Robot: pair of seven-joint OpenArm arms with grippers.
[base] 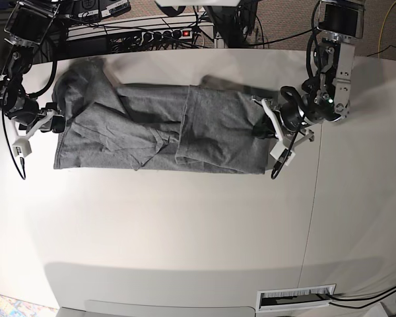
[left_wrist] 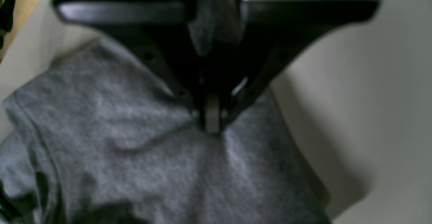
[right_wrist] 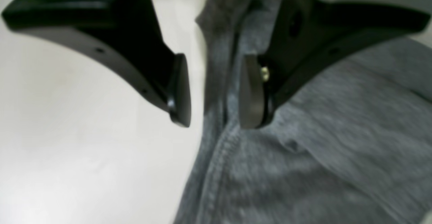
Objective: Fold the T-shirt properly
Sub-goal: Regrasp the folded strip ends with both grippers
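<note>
A vent grille [base: 296,298] sits at the desk's [base: 185,231] near edge; cables [base: 152,30] crowd twelve o'clock. The shirt [base: 158,129], wrinkled heather grey, lies half-folded across the far half. Left jaws [left_wrist: 212,116] pinch its three-o'clock edge; right jaws [right_wrist: 214,92] gape, empty, over the nine-o'clock hem.

Heather-grey T-shirt [base: 158,135], plain with no print, lies across an off-white table [base: 185,224], while 2 black grippers [base: 267,125] [base: 53,122] flank it, white-trimmed.
</note>
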